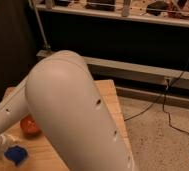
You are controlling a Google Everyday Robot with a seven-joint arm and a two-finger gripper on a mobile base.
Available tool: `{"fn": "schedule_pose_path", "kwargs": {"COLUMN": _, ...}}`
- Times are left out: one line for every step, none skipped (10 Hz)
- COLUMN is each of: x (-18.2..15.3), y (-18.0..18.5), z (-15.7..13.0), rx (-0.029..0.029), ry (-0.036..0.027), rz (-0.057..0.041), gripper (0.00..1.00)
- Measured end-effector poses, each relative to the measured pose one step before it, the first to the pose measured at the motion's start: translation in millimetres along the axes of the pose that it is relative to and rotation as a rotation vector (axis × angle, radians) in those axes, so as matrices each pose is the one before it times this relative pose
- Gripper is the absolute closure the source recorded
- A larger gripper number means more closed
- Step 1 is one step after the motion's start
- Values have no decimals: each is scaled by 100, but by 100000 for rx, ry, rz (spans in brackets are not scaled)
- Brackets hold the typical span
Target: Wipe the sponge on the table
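Your gripper [0, 143] low over the table [40, 153] at its left side, jaws apart, sponge [15, 154] flat just beside it, its long axis not discernible, arm [73, 115] filling your view.

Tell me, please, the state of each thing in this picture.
gripper: open, low at left above the table, beside the sponge, empty.
sponge: lying on the table, not held.
red-orange bowl: standing on the table, partly hidden by the arm.
arm: bent, elbow near the camera.
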Motion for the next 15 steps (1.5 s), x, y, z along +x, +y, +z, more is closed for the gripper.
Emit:
{"fn": "schedule_pose_path", "kwargs": {"x": -852, "y": 765, "z": 1298, "rx": -1073, "ry": 46, "rz": -526, "gripper": 35}}
{"fn": "schedule_pose_path", "kwargs": {"x": -590, "y": 709, "z": 992, "rx": -1044, "ry": 286, "rz": -797, "gripper": 35}}
{"fn": "schedule_pose_path", "kwargs": {"x": -333, "y": 524, "z": 498, "rx": -1020, "ry": -127, "rz": -721, "gripper": 35}}
{"fn": "schedule_pose_path", "kwargs": {"x": 7, "y": -150, "z": 3, "rx": 240, "ry": 74, "rz": -8, "gripper": 35}}
{"fn": "schedule_pose_path", "kwargs": {"x": 6, "y": -79, "z": -6, "rx": 43, "ry": 5, "rz": 91, "gripper": 35}}
{"fn": "schedule_pose_path", "kwargs": {"x": 10, "y": -9, "z": 7, "rx": 56, "ry": 39, "rz": -17, "gripper": 35}}
{"fn": "schedule_pose_path", "kwargs": {"x": -6, "y": 176, "z": -17, "rx": -71, "ry": -7, "rz": -307, "gripper": 35}}
{"fn": "schedule_pose_path", "kwargs": {"x": 27, "y": -49, "z": 20, "rx": 63, "ry": 38, "rz": 34, "gripper": 35}}
{"fn": "schedule_pose_path", "kwargs": {"x": 152, "y": -85, "z": 54, "rx": 142, "ry": 178, "rz": 1, "gripper": 35}}
{"fn": "schedule_pose_path", "kwargs": {"x": 200, "y": -83, "z": 23, "rx": 280, "ry": -45, "rz": 591, "gripper": 35}}
{"fn": "schedule_pose_path", "kwargs": {"x": 670, "y": -346, "z": 201, "rx": 1059, "ry": -603, "rz": 2370, "gripper": 35}}
{"fn": "schedule_pose_path", "kwargs": {"x": 704, "y": -241, "z": 325, "rx": 582, "ry": -1309, "rz": 3149, "gripper": 35}}
{"fn": "schedule_pose_path", "kwargs": {"x": 696, "y": -409, "z": 413, "rx": 908, "ry": -1125, "rz": 3080, "gripper": 35}}
{"fn": "schedule_pose_path", "kwargs": {"x": 520, "y": -305, "z": 587, "rx": 49, "ry": -1972, "rz": 2927, "gripper": 35}}
{"fn": "schedule_pose_path", "kwargs": {"x": 101, "y": -2, "z": 411, "rx": -404, "ry": -1230, "rz": 773, "gripper": 35}}
